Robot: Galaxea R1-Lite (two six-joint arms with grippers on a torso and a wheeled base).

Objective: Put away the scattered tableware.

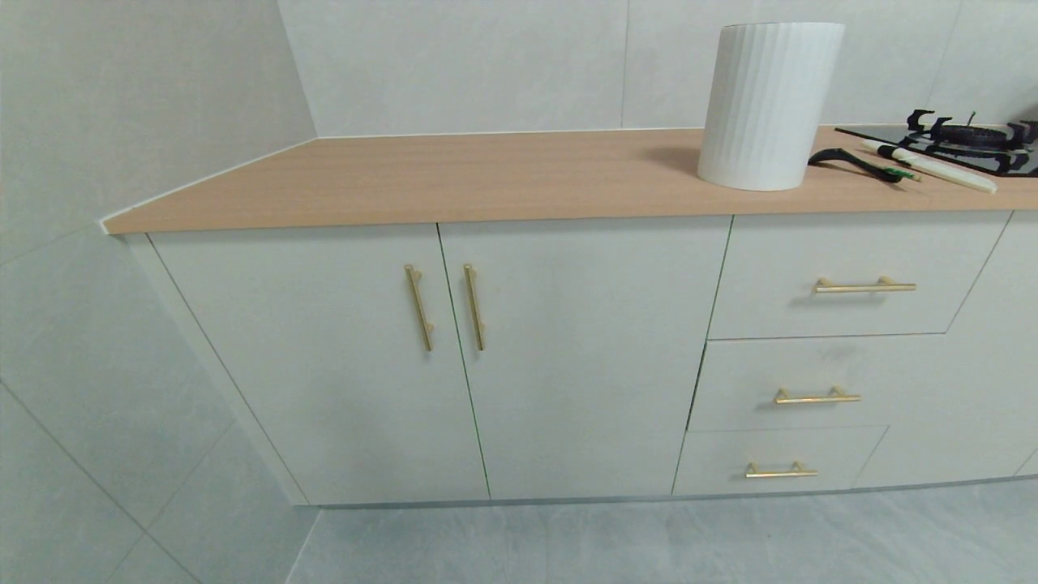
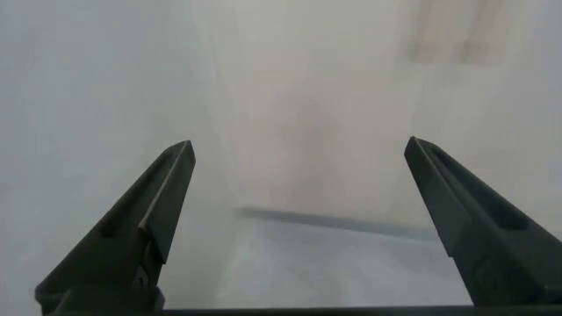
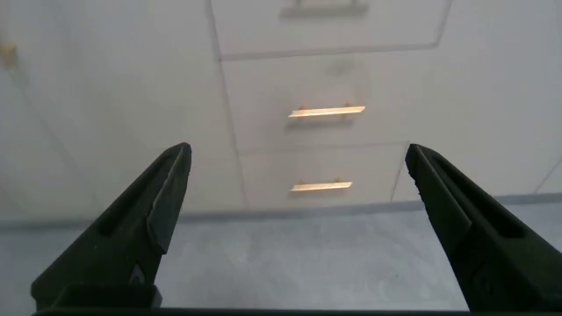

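Left jaws, right jaws wide open, empty, low before cabinet (image 1: 584, 357). Utensils (image 1: 864, 165) above on table (image 1: 446, 174), far right beside holder (image 1: 766, 105); right arm nearer.

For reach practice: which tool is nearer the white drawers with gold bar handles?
Probably right: right tool points at the lower drawers; left tool points at blurred pale surfaces.

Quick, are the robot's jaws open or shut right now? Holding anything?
Left gripper: open, holding nothing.
Right gripper: open, holding nothing.
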